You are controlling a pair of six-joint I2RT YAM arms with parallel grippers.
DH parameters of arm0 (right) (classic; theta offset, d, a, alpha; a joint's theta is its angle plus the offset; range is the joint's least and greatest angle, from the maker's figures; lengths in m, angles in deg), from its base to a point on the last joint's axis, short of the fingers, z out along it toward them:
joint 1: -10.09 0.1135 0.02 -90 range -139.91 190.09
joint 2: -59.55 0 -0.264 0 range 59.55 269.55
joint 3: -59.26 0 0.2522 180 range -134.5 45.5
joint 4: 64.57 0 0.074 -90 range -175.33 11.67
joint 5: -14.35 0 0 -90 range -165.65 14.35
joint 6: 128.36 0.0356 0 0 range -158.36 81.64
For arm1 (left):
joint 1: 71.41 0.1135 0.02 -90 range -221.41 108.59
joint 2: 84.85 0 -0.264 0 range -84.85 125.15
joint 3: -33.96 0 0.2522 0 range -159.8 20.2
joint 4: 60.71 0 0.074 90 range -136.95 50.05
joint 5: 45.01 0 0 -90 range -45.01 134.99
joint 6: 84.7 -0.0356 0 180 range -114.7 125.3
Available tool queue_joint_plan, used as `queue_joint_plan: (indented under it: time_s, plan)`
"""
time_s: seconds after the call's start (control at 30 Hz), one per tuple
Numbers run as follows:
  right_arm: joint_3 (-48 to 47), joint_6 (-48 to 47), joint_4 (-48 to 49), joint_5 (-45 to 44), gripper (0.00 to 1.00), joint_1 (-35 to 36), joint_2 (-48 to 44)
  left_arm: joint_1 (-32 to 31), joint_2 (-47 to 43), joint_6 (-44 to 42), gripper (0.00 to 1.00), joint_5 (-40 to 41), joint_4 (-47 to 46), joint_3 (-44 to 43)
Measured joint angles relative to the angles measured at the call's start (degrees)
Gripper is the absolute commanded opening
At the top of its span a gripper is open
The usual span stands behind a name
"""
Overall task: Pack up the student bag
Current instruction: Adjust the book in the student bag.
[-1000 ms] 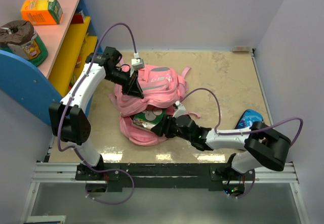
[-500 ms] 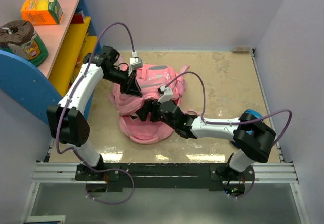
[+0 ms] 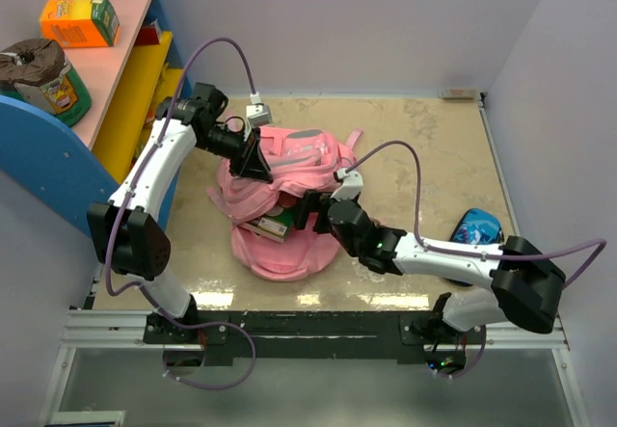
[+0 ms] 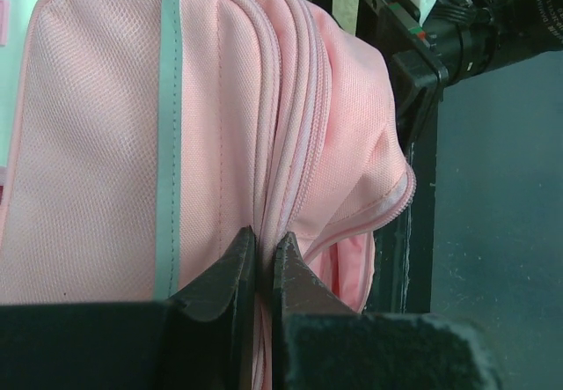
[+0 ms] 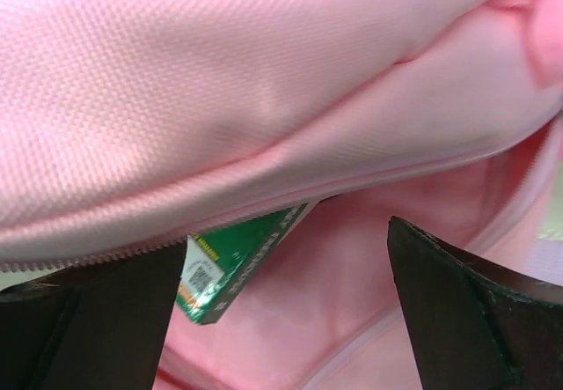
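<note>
While the left gripper [image 4: 264, 247] pinches a fold of pink fabric beside a zip, its fingers nearly together on the cloth, the student bag [image 3: 294, 157] lies on the tabletop [image 3: 434, 147] left of centre, with its mouth facing the near edge. The pinched upper lip is held raised, so the mouth gapes. A green box [image 5: 237, 262] rests just inside, one corner poking out under the zip edge. The right gripper [image 5: 286, 236] sits at the mouth with its fingers spread wide apart, one on either side of the gap, holding nothing. From above, the right arm reaches in low from the near right, crossing the tabletop to the right of the bag. A blue pouch [image 3: 477, 225] lies well apart from the bag, against the right wall, close to that arm's elbow. A shelf unit [image 3: 106, 70] stands along the left edge, near the bag's left side, with an orange carton [image 3: 79, 20] on top. Bare tabletop shows behind the bag up to the back wall, and between the bag and the right wall.
</note>
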Motion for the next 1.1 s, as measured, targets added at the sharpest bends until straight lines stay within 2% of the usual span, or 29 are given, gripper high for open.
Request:
queue_joint_plan:
  time_s: [0.07,0.17,0.2,0.27,0.3,0.37,0.4,0.43,0.57,0.97,1.1]
  plan:
    - [1.20,-1.53,1.05,-1.88,0.99,0.07,-1.03,0.00,0.00,0.44,0.00,0.00,0.09,-0.39]
    - [2.84,-5.64,6.82,-4.52,0.91,0.28,0.42,-0.02,0.00,0.92,0.00,0.02,0.11,-0.98]
    - [2.89,-7.08,9.18,-5.05,0.82,0.37,2.03,-0.02,0.00,0.96,0.00,0.02,0.11,-1.09]
    - [2.71,-9.81,13.88,-5.84,0.73,0.59,6.34,-0.02,0.00,1.03,0.00,0.02,0.15,-1.27]
    - [2.29,-11.02,16.22,-5.99,0.61,0.76,9.27,-0.02,0.00,1.03,0.00,0.02,0.17,-1.29]
    - [1.49,-12.74,19.45,-6.27,0.54,0.87,13.60,-0.02,0.00,1.05,0.00,0.04,0.20,-1.29]
    - [0.24,-13.33,21.66,-7.02,0.45,0.94,16.37,-0.02,0.00,1.05,0.00,0.09,0.20,-1.29]
    - [-1.11,-13.66,22.82,-7.72,0.43,1.01,18.34,0.04,0.00,1.05,0.00,0.31,0.15,-1.29]
    - [-7.04,-14.38,26.60,-11.80,0.42,0.74,24.37,0.79,-0.04,1.46,0.00,0.96,-0.57,-1.46]
    - [-11.87,-16.44,33.86,-14.86,0.50,0.42,29.31,1.33,-0.63,1.86,0.00,1.20,-0.70,-1.46]
    - [-14.75,-18.27,37.66,-15.26,0.45,0.42,31.76,1.38,-0.72,1.86,0.00,0.92,-0.94,-1.46]
